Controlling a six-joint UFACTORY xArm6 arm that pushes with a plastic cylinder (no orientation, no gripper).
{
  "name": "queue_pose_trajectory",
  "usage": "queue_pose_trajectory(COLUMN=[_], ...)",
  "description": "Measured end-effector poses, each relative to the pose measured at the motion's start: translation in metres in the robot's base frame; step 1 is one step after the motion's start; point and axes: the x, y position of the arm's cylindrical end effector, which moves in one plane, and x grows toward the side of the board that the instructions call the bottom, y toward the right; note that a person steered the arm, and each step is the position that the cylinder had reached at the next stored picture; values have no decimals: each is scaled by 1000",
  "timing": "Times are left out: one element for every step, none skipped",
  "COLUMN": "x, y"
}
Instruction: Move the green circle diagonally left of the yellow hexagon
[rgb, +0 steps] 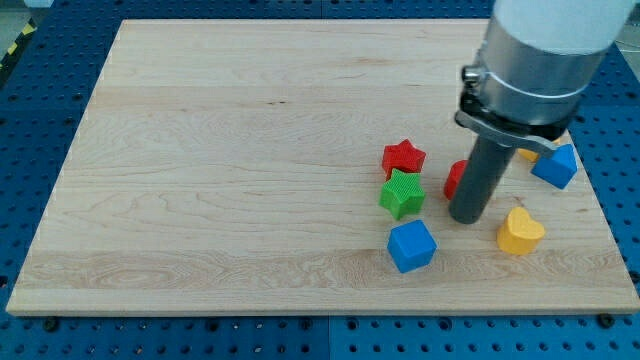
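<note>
My tip (466, 217) rests on the board right of centre, just right of a green star (402, 193) and left of a yellow heart (520, 232). A red block (455, 180) sits against the rod's left side, mostly hidden, so its shape is unclear. A sliver of a yellow block (527, 154) shows behind the arm; its shape cannot be told. No green circle is visible, and the arm hides part of the board at the upper right.
A red star (404, 157) lies just above the green star. A blue cube (412, 245) lies below it. A blue block (555, 165) sits near the board's right edge (600, 200). The wooden board lies on a blue perforated table.
</note>
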Motion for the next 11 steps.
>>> queue_pose_trajectory(x=[0,0,0,0,-3,-11,-6,-10,-27,-59,-100], y=[25,45,51,51,50,50,60,59,40,11,-19])
